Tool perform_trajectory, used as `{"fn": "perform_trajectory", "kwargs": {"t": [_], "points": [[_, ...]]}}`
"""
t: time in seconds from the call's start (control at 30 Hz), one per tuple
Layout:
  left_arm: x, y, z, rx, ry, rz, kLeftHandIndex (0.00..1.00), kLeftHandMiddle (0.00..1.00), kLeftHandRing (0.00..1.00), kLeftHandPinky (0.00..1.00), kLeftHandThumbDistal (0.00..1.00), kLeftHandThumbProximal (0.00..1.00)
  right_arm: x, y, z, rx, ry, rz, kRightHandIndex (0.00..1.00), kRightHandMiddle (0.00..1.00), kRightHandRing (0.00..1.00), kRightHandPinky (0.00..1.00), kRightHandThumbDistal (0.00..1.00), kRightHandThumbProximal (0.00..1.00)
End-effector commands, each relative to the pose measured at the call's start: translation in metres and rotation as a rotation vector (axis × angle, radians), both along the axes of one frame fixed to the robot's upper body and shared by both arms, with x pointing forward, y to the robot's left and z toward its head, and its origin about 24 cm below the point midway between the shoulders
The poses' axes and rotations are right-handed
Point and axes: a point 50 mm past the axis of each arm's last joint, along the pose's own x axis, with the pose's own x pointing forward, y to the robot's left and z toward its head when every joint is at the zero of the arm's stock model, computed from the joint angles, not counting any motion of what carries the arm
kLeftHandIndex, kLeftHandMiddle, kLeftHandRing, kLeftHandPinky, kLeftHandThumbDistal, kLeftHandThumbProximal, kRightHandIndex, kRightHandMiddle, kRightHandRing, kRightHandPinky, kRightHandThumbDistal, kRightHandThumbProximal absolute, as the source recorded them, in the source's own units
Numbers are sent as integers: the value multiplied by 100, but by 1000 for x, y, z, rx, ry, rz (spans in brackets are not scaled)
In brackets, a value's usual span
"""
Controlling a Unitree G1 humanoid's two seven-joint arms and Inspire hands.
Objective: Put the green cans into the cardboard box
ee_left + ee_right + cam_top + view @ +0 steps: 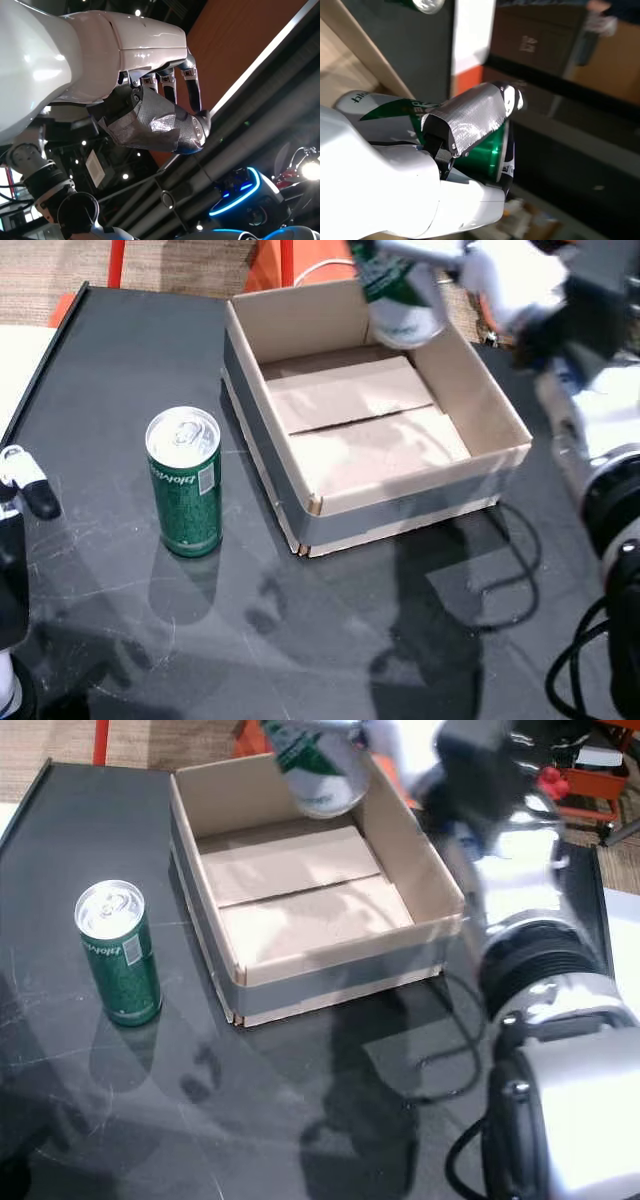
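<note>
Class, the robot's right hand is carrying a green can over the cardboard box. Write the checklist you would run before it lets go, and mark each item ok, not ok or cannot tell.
1. Held can gripped by the right hand: ok, fingers wrap it in the right wrist view.
2. Can over the cardboard box opening: ok, it hangs above the far right corner in both head views.
3. Box floor free where the can will land: ok, only the flaps show.
4. Can low enough to release gently: cannot tell, and it is tilted.
5. Second green can out of the way: ok, upright on the table, left of the box.
6. Left hand clear: ok, mostly closed, holding nothing.
</note>
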Motion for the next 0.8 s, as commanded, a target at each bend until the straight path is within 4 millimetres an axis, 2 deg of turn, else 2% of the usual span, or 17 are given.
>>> {"fn": "perform_trajectory", "kwargs": {"t": [0.0,0.1,0.13,0.2,0.23,0.27,0.3,0.33,0.37,0.4,0.5,0.53,0.6,0.63,0.7,0.73,0.77], "points": [[-3,-17,-4,-71,1,-11,60,53,48,63,35,44,2,9,0,-94,-15,-36,20,30,30,11,84,53],[-7,-21,-2,-84,8,-10,60,53,47,60,31,41,0,20,-11,-262,-55,-81,10,19,22,9,81,49],[-7,-21,-1,-76,-12,19,57,52,48,61,31,45,0,23,-15,-309,-66,-92,9,19,21,8,85,49],[-6,-20,-3,-85,-14,14,54,51,48,59,42,34,-2,28,-22,-409,-96,-107,10,18,19,8,84,49],[-5,-19,-4,-91,-8,-4,52,50,48,58,42,28,-3,30,-26,-447,-109,-109,9,16,17,8,84,47],[-5,-19,-5,-92,-4,-15,51,49,48,57,41,27,-4,32,-28,-476,-126,-109,8,15,16,9,83,45],[-4,-19,-4,-81,-22,1,49,48,48,57,36,32,-5,34,-30,-522,-158,-109,7,14,15,11,80,44],[-3,-19,-3,-74,-38,6,50,48,49,57,32,33,-6,36,-32,-571,-186,-105,6,14,16,12,79,43],[-3,-19,-1,-64,-50,13,50,48,49,56,32,31,-7,37,-33,-611,-208,-97,6,14,15,11,80,40],[-3,-19,0,-61,-53,-1,50,49,49,56,33,26,-7,39,-35,-654,-233,-86,6,14,16,11,84,42],[-4,-21,0,-60,-53,-26,52,53,52,57,29,30,-9,40,-40,-831,-342,-57,6,15,16,10,87,53],[-5,-22,-1,-66,-40,-39,52,52,51,56,29,27,-10,40,-41,-888,-385,-53,4,14,16,9,89,55],[-8,-23,-4,-87,-27,-44,54,51,50,58,30,29,-10,38,-44,-978,-464,-48,0,13,17,5,92,61],[-8,-24,-5,-96,-20,-47,54,50,50,58,30,30,-10,37,-45,-1035,-509,-42,0,14,19,5,90,63],[-8,-26,-6,-101,-20,-48,54,49,50,59,26,31,-10,35,-46,-1138,-590,-29,0,18,26,6,90,63],[-8,-26,-7,-101,-12,-70,53,48,49,58,31,29,-10,33,-45,-1176,-626,-24,0,18,27,6,93,60],[-9,-27,-7,-104,-11,-78,52,48,49,60,30,31,-10,32,-44,-1189,-651,-19,0,18,26,5,96,55]]}}
